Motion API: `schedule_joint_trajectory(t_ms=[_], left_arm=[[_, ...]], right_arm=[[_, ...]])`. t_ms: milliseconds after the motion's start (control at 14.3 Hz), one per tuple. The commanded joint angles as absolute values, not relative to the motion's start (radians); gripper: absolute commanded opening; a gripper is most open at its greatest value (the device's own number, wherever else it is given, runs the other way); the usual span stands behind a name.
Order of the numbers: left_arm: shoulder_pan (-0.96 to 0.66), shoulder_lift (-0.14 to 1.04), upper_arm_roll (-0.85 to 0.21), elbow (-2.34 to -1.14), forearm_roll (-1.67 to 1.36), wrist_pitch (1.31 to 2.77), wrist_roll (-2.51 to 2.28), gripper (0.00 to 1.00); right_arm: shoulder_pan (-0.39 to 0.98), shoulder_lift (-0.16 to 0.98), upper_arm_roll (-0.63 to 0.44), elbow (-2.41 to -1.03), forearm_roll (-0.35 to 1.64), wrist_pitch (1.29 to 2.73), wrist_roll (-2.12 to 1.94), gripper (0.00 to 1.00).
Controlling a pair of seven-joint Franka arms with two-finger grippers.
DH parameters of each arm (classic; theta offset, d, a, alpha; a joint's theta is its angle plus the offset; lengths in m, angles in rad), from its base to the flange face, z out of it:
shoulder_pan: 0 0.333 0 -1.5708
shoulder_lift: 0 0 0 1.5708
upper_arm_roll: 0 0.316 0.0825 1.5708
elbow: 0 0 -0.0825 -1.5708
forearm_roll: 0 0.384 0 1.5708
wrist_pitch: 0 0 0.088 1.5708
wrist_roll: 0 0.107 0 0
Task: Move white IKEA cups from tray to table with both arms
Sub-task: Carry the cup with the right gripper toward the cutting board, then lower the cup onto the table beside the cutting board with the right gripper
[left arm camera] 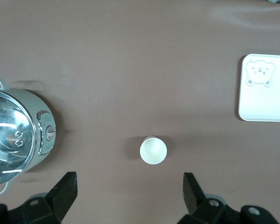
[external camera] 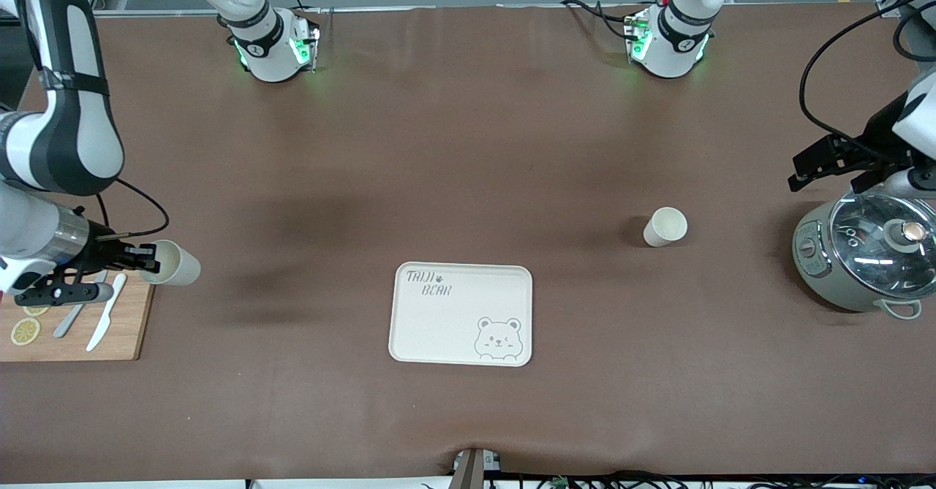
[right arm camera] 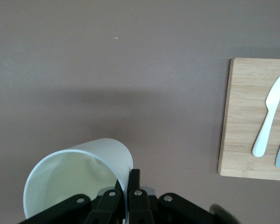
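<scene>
One white cup [external camera: 665,226] stands upright on the brown table, between the tray and the cooker; it also shows in the left wrist view [left arm camera: 153,150]. My left gripper [external camera: 797,171] is open and empty, up in the air by the cooker, and its black fingers [left arm camera: 65,191] stand wide apart, clear of that cup. My right gripper [external camera: 142,259] is shut on the wall of the second white cup [external camera: 174,262], one finger inside and one outside. It holds the cup tilted over the table beside the cutting board. The right wrist view shows the pinch [right arm camera: 129,186] on this cup [right arm camera: 74,172].
A cream bear-print tray [external camera: 439,328] lies mid-table, nearer the front camera. A grey-green glass-lidded cooker [external camera: 866,255] stands at the left arm's end. A wooden cutting board [external camera: 124,328] with knives [external camera: 107,321] and lemon slices [external camera: 25,330] lies at the right arm's end.
</scene>
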State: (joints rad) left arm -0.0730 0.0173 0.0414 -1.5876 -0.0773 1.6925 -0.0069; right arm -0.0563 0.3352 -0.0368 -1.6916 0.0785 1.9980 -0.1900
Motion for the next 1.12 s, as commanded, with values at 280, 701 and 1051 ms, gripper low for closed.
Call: schedule_joint_trajectory(t_ms=[280, 701, 1051], left_arm=[[-0.069, 0.026, 0.02, -1.519, -0.048, 1.646, -0.017, 1.0], [-0.064, 0.037, 0.02, -1.496, -0.031, 1.647, -0.003, 1.0], [-0.063, 0.037, 0.023, -1.496, -0.037, 1.657, -0.017, 1.0]], right_arm=[[-0.052, 0.431, -0.029, -1.718, 0.089, 2.086, -0.201, 0.0], [-0.041, 0.498, -0.028, -1.72, 0.091, 2.147, -0.201, 0.0], [-0.035, 0.543, -0.028, -1.723, 0.091, 2.203, -0.199, 0.0]])
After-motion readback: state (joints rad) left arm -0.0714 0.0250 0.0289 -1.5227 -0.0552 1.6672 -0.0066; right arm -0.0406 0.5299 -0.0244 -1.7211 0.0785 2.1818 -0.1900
